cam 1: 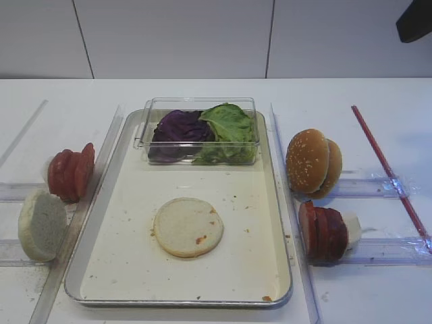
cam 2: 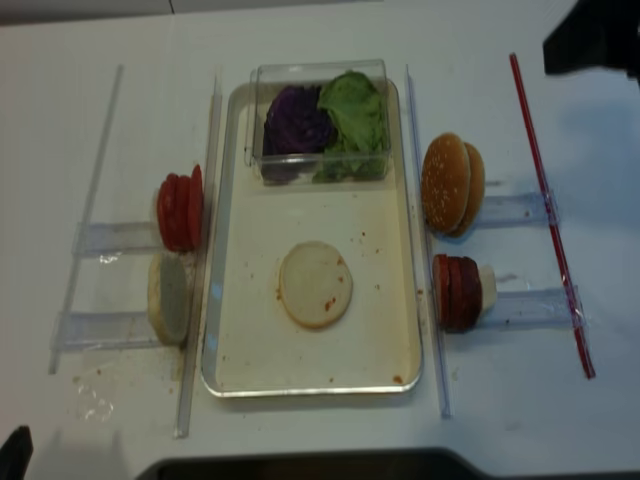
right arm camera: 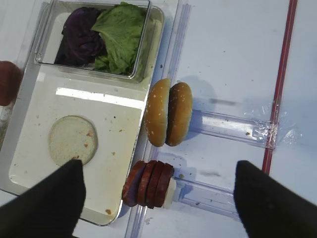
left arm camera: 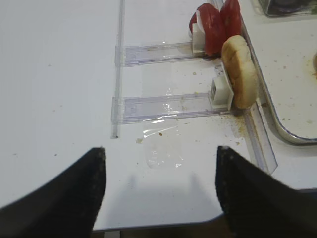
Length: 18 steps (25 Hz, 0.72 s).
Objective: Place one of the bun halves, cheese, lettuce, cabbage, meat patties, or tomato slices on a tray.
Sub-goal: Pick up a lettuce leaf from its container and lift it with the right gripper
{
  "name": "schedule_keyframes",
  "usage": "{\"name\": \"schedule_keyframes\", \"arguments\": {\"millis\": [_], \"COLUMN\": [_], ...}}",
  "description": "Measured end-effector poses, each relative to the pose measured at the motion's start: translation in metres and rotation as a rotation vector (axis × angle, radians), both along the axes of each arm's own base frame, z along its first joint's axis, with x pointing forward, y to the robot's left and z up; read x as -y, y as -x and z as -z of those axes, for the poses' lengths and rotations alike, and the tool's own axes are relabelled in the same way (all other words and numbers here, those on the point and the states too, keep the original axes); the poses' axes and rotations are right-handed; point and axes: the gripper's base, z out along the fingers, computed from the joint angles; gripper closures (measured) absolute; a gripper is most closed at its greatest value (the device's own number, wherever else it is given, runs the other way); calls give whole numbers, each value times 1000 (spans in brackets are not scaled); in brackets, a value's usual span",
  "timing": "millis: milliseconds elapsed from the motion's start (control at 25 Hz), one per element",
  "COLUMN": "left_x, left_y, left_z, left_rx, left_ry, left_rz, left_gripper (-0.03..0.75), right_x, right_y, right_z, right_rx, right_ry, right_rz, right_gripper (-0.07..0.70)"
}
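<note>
One pale flat round bun half (cam 1: 188, 227) lay cut-face up on the large cream-white rectangular tray with the silvery rim (cam 1: 273, 202), a little in front of the tray's middle, touching nothing else. At the tray's far end stood one small clear plastic box (cam 1: 196, 130); inside it, one mound of dark purple wrinkled cabbage (cam 1: 179, 128) sat on the left with one bright green crinkled lettuce leaf (cam 1: 230, 125) pressed against it on the right.

Bun halves counted – four in all. Besides the one on the tray, one pale half (cam 1: 42, 225) stood on edge just off the tray's left rim, and two golden-brown sesame-seeded domed tops (cam 1: 312, 163) stood on edge, touching, just off the right rim. Red tomato slices (cam 1: 70, 173) – about three, upright – stood beyond the left bun half. Dark red-brown patties (cam 1: 322, 231) – three or four, hard to separate – stood upright near the sesame tops, against a white block. Clear plastic rails (cam 1: 374, 187) held these stacks. One thin red strip (cam 1: 388, 173) lay on the white table (cam 1: 54, 101) further right.

Right gripper (right arm camera: 158, 198): black fingers (right arm camera: 270, 201) spread wide, holding nothing, hanging above the patties – the tray's bun half lay left of and beyond its jaws, well apart. Left gripper (left arm camera: 161, 193): fingers (left arm camera: 59, 196) likewise parted over bare table, the tray off to its right.
</note>
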Motion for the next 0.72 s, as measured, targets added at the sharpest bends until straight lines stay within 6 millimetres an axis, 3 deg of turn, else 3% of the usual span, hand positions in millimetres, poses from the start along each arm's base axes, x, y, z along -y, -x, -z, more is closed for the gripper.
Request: {"name": "schedule_keyframes", "arguments": {"millis": [120, 720], "left_x": [0, 0], "left_y": [0, 0], "left_z": [0, 0], "left_rx": [0, 0], "left_ry": [0, 0], "left_rz": [0, 0], "left_gripper": [279, 279], "right_x": [-8, -88], "right_y": [-10, -86], "right_z": [2, 25], "right_rx": [-11, -91], "right_ry": [39, 149], "right_rz": [-34, -213], "right_gripper": [17, 17]}}
